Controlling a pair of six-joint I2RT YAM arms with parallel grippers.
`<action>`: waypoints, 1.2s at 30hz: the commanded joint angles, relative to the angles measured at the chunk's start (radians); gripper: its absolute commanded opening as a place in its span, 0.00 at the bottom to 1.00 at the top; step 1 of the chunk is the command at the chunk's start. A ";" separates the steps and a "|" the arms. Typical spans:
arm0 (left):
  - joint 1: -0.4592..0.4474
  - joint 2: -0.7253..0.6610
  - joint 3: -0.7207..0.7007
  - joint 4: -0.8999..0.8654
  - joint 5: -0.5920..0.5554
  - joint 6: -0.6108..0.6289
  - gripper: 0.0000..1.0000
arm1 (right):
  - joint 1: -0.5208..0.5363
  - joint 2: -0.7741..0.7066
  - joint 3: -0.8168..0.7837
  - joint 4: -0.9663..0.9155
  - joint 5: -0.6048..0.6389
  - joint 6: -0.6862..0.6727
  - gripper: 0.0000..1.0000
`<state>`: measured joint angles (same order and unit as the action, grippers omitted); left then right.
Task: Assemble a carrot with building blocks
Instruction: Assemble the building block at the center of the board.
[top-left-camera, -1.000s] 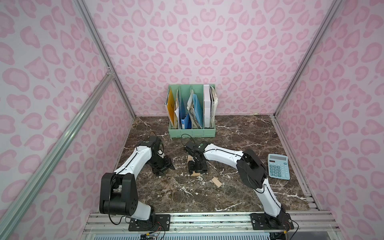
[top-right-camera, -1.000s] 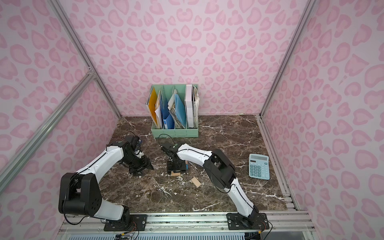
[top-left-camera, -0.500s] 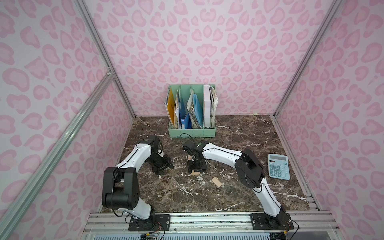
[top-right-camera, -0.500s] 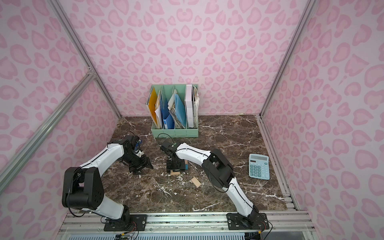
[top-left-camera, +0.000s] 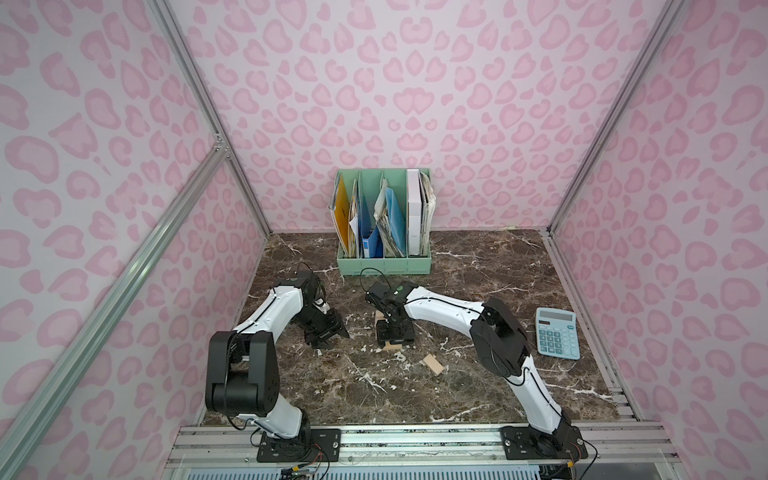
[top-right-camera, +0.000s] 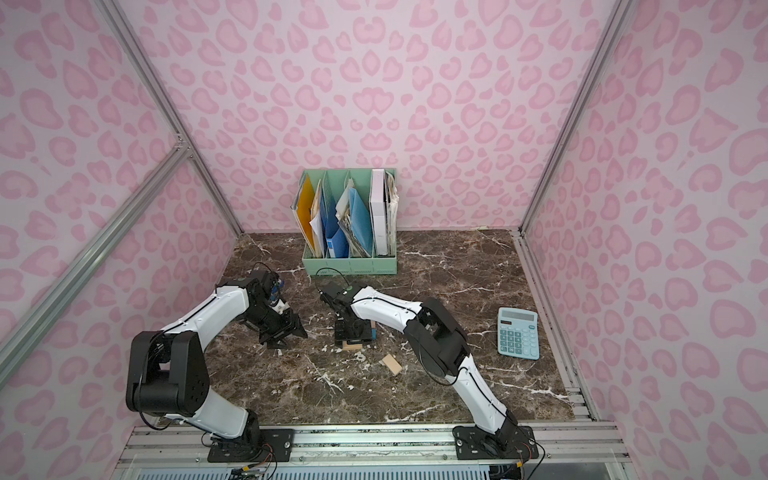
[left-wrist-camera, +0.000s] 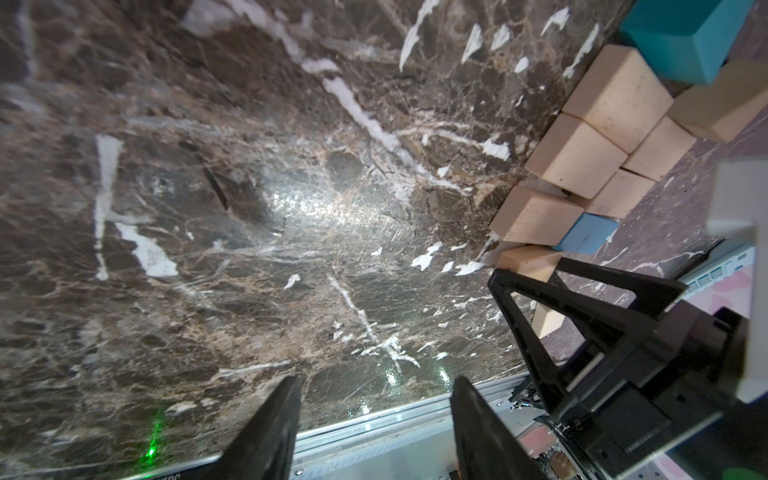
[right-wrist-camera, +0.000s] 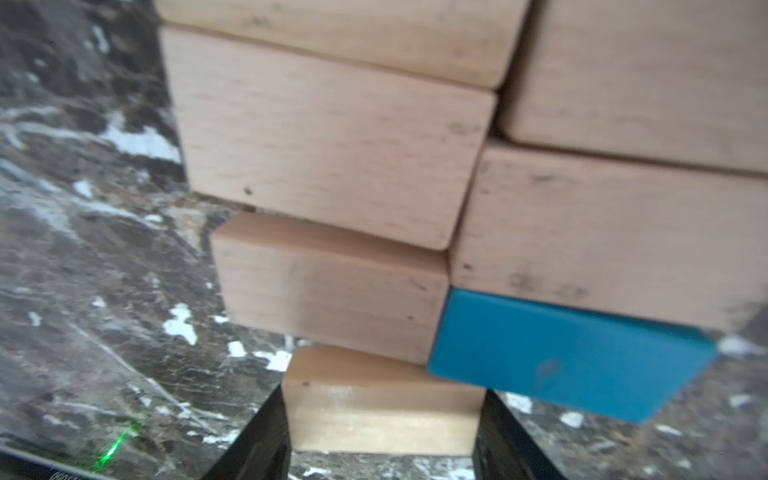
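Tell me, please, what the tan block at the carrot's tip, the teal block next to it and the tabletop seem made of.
The tan block: bare wood, matte; faint grain, a dark speck. The teal block: probably painted wood; smooth opaque coat, slight sheen. The tabletop: glossy brown marble look, white veins; real stone or printed film, unclear.

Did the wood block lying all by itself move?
No. The lone block lies in the same place, just as far from the calculator as before.

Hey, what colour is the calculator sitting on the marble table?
The calculator is light blue, and it shows best in a top view.
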<state>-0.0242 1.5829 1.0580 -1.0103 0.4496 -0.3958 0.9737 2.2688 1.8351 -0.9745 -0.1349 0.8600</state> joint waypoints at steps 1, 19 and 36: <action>0.003 0.005 0.005 -0.015 0.007 0.014 0.59 | 0.006 -0.004 -0.003 -0.046 0.040 0.016 0.63; 0.009 0.008 0.005 -0.013 0.017 0.021 0.57 | 0.015 -0.011 -0.002 -0.031 0.026 0.022 0.68; 0.016 0.008 0.010 -0.022 0.015 0.030 0.56 | 0.007 -0.002 0.022 -0.035 0.041 0.022 0.62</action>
<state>-0.0105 1.5883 1.0618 -1.0119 0.4568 -0.3820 0.9813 2.2631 1.8469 -0.9955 -0.1089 0.8822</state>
